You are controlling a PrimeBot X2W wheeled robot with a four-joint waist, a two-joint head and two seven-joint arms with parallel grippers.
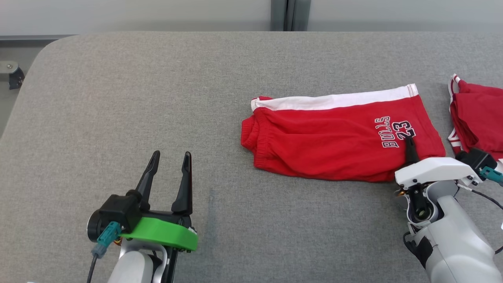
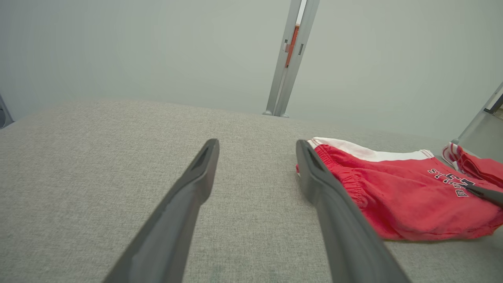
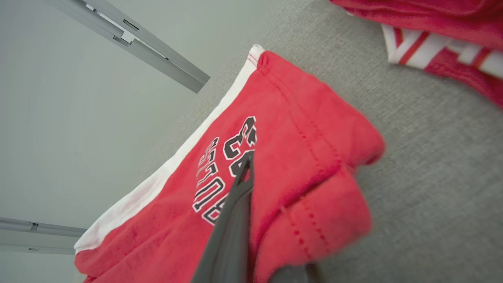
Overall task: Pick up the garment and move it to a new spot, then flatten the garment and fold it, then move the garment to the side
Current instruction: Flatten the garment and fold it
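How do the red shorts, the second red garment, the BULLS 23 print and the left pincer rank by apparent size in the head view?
1. red shorts
2. left pincer and second red garment: look alike; the pincer is nearer the camera and the frame cuts the garment, so unranked
3. BULLS 23 print

Jaws spread, red shorts (image 2: 393, 196) on table (image 2: 98, 157)

Left hand (image 1: 172, 155): two long, dark, tapered fingers (image 1: 184, 184), black housing (image 1: 118, 212), green bracket (image 1: 165, 234), teal connector (image 1: 108, 232) with dark cable (image 1: 93, 267).
Right hand (image 1: 411, 142): white cover (image 1: 432, 171), black module (image 1: 476, 158), teal plug (image 1: 492, 173), black cabling (image 1: 485, 196).
Forearms (image 1: 456, 243): pale grey.
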